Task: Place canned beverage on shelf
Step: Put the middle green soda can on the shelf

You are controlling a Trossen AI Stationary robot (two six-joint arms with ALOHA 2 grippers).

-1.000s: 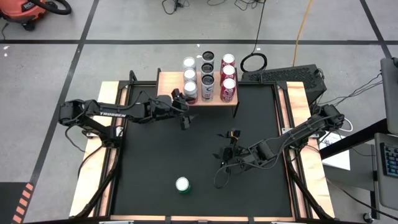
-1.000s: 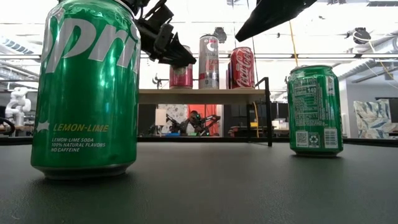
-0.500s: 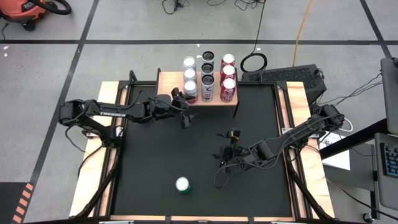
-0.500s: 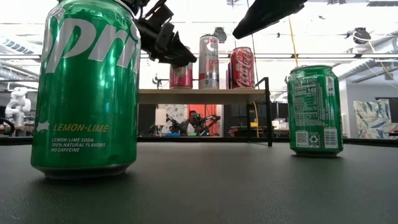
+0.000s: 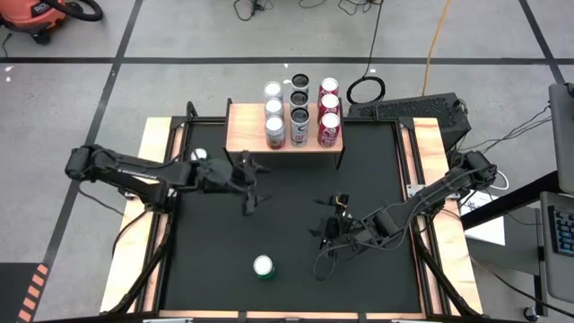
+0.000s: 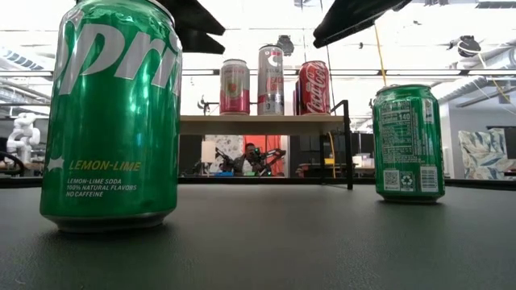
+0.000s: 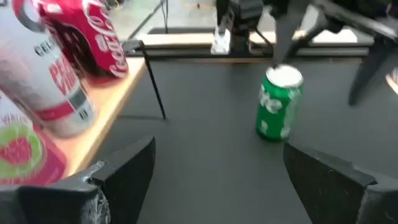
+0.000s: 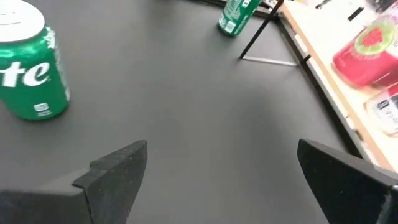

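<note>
I had pulled the left gripper (image 5: 249,192) back from the shelf (image 5: 244,128), jaws wide and empty, leaving the pink can (image 6: 235,86) standing there. My right gripper (image 5: 326,228), also open and empty, waited mid-counter (image 5: 287,233). Three green cans (image 5: 263,266) remained on the counter, so I judged another pick due.

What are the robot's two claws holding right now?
Nothing. The left gripper and right gripper both hang open and empty over the black table.
</note>
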